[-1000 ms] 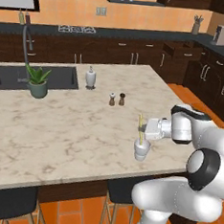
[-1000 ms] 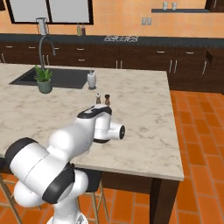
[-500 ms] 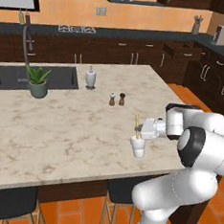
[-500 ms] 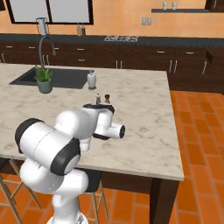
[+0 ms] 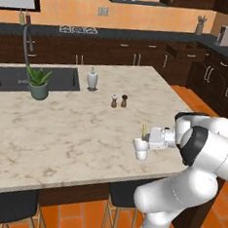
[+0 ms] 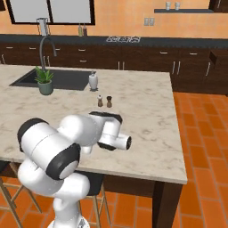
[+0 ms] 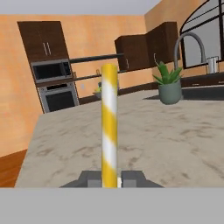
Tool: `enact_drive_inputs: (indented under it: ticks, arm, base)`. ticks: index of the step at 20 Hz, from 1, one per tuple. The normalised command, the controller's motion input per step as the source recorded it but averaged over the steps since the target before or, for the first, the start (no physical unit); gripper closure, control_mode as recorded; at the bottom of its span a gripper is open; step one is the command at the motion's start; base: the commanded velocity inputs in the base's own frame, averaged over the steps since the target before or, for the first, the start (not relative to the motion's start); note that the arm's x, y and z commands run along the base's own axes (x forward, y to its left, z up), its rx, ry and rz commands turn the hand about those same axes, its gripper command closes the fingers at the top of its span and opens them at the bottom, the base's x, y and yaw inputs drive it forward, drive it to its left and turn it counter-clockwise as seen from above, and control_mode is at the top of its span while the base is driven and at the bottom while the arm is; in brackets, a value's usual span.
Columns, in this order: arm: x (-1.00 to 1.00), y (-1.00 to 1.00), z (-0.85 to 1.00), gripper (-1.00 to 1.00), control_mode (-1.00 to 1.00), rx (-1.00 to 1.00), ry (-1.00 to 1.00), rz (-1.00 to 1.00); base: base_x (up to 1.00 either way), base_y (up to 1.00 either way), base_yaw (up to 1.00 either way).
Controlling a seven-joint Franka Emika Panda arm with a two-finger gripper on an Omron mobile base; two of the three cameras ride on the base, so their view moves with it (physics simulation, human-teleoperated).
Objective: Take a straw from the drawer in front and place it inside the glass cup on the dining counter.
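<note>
At the near edge of the counter (image 5: 60, 131), the pincer (image 5: 146, 136) pinches the straw (image 5: 144, 129) upright over the cup (image 5: 140, 149). Held vertical, it should slide straight in, lower end already below the rim.

I see the dining counter (image 5: 60, 131) carrying the glass cup (image 5: 140, 149) near its edge. A potted plant (image 5: 38, 82), soap bottle (image 5: 92, 79) and two shakers (image 5: 119, 101) also stand on it.
</note>
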Motion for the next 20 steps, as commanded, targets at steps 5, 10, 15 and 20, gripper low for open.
enact_drive_inputs:
  ticks: [5,10,15,20]
  arm:
    - [-0.40,0.00,-0.17,1.00,-1.00,0.00,0.00,0.00]
    - [-0.66,0.00,-0.25,1.00,-1.00,0.00,0.00,0.00]
    - [-0.16,0.00,-0.07,1.00,-1.00,0.00,0.00,0.00]
    - [0.00,0.00,0.00,-1.00,-1.00,0.00,0.00,0.00]
  base:
    - [0.00,0.00,0.00]
    - [0.00,0.00,0.00]
    - [0.00,0.00,0.00]
    - [0.00,0.00,0.00]
